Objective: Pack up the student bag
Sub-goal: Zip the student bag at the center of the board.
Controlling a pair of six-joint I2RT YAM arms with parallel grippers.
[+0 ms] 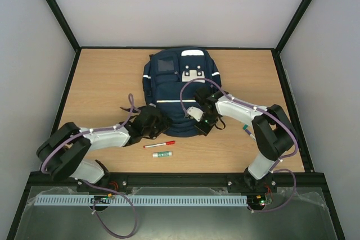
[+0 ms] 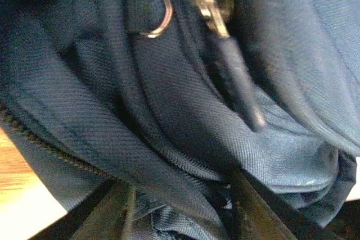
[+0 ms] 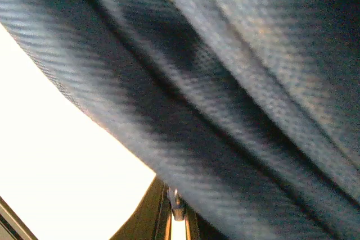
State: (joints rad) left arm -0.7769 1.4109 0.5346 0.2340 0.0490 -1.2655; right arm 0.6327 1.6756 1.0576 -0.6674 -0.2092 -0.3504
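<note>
In the middle of the table (image 1: 101, 82) is laid the big, soft, floppy student bag (image 1: 174, 82), best pinched by a fold. One fold is pinched by the left gripper (image 2: 180, 217); the right gripper (image 3: 175, 217) is closed tight, maybe on a zip pull (image 3: 176, 211).

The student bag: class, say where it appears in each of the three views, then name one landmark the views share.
Top external: the student bag lies flat at the far middle of the table.
Left wrist: it fills almost the whole frame, a metal ring and zipper pull at the top.
Right wrist: its fabric covers the upper right, blurred.
Shared landmark: the bag's navy fabric.
</note>
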